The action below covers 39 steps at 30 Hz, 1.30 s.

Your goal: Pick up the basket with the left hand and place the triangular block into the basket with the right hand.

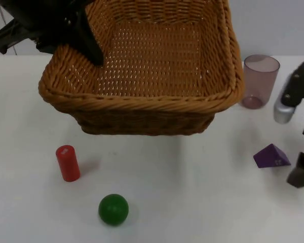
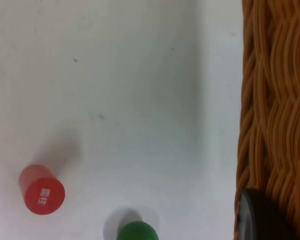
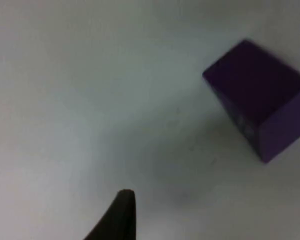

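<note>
A brown wicker basket (image 1: 142, 104) hangs tilted above the table's back half. My left gripper (image 1: 93, 53) is shut on its left rim, and a black fingertip (image 2: 260, 217) presses against the woven wall (image 2: 275, 100). The purple triangular block (image 1: 271, 156) lies on the table at the right; the right wrist view shows the block (image 3: 257, 97) close up. My right gripper (image 1: 300, 174) is low over the table, just right of the block and apart from it.
A red cylinder (image 1: 68, 163) and a green ball (image 1: 113, 209) lie at the front left, below the basket, also the cylinder (image 2: 42, 190) and ball (image 2: 136, 232) under the left wrist. A translucent pink cup (image 1: 260, 81) stands behind the block.
</note>
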Tool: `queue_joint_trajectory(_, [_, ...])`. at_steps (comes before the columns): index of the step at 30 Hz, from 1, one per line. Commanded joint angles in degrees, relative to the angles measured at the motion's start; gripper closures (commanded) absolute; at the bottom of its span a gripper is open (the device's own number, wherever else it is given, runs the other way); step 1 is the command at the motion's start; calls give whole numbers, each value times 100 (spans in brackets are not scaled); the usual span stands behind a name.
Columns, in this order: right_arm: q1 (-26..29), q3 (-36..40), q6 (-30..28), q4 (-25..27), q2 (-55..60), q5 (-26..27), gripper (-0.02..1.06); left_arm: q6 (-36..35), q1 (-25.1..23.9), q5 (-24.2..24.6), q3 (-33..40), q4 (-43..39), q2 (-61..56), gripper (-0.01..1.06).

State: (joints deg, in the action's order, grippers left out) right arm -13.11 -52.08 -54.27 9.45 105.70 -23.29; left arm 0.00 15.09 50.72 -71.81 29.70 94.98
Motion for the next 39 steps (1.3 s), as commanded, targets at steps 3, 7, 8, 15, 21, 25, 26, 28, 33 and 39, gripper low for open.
queue_joint_trajectory(3, [-29,-646,-197,-33,311,-354,0,0,31,-96,-5,122,-86,105])
queue_joint_trajectory(7, [-29,-1558,-233,-33,779,-1308,0,0,31,-158,-5,122,-86,105])
queue_joint_trajectory(8, [-29,-1558,-233,-33,779,-1308,0,0,31,-158,-5,122,-86,105])
queue_joint_trajectory(15, [-29,-2489,-233,-33,1413,-2558,0,0,31,-169,-5,122,-86,105])
queue_joint_trajectory(21, [-29,-2495,-324,-33,1532,-2531,1,0,31,-204,-5,122,-86,105])
queue_joint_trajectory(25, [-29,-2495,-341,-33,1603,-2531,4,0,31,-215,-5,122,-70,105])
queue_joint_trajectory(26, [-29,-2495,-341,-33,1632,-2531,5,0,31,-215,-5,122,-70,105])
queue_joint_trajectory(28, [-29,-2495,-341,-33,1637,-2531,6,0,31,-215,-5,122,-70,105])
queue_joint_trajectory(33, [-29,-2495,-341,-33,1698,-2378,9,0,31,-215,-5,122,-70,105])
queue_joint_trajectory(39, [-29,-2495,-370,-33,1698,-2207,15,0,31,-215,-5,122,-70,105])
